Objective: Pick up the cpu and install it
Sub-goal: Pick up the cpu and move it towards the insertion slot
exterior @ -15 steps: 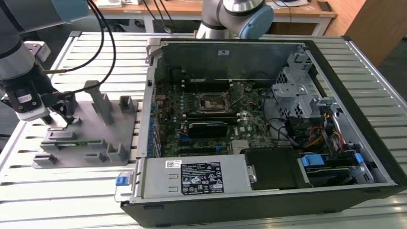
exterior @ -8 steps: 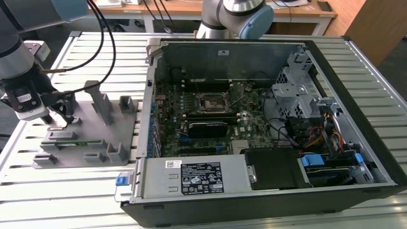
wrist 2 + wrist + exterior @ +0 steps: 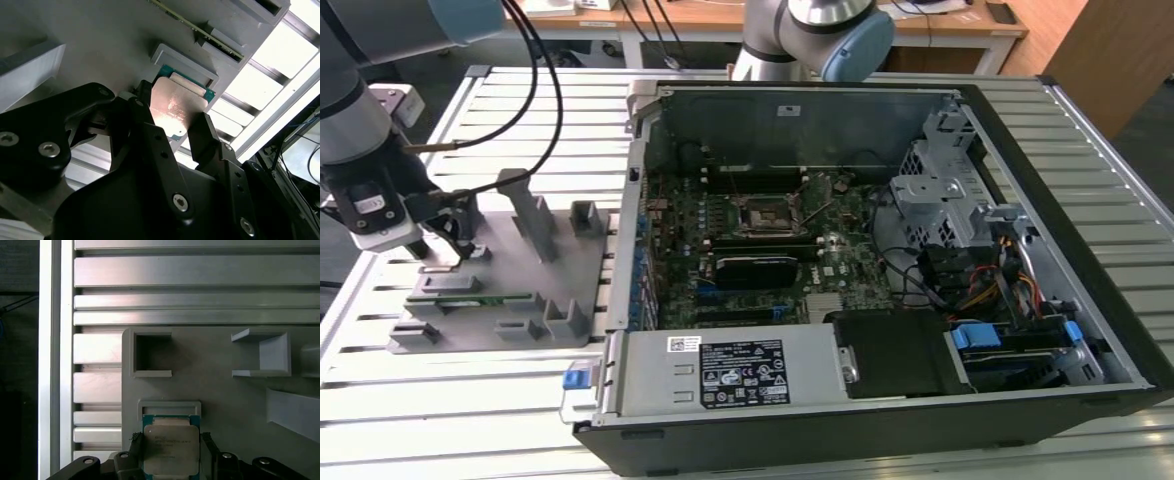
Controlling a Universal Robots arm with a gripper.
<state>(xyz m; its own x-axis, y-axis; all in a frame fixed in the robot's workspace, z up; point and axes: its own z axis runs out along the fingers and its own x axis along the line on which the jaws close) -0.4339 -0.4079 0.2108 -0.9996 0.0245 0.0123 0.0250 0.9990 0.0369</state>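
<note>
The cpu (image 3: 171,452), a silvery square chip on a green board, lies in a shallow pocket of the grey fixture plate (image 3: 225,400). My gripper (image 3: 171,442) straddles it, with one black finger against each of two opposite edges. In the second wrist view the cpu (image 3: 177,105) shows its metal top between the fingertips (image 3: 145,107), and the gripper (image 3: 175,117) looks shut on it. In the exterior view my gripper (image 3: 438,250) reaches down onto the fixture plate (image 3: 507,275) at the exterior view's left. The black socket (image 3: 767,215) sits on the motherboard inside the open computer case (image 3: 1067,200).
Upright grey posts (image 3: 534,215) and small blocks (image 3: 587,218) stand on the fixture plate beside my gripper. A green memory stick (image 3: 467,297) lies in a slot on it. Cables (image 3: 540,90) hang over the slatted aluminium table (image 3: 400,400). A second arm's base (image 3: 807,40) stands behind the case.
</note>
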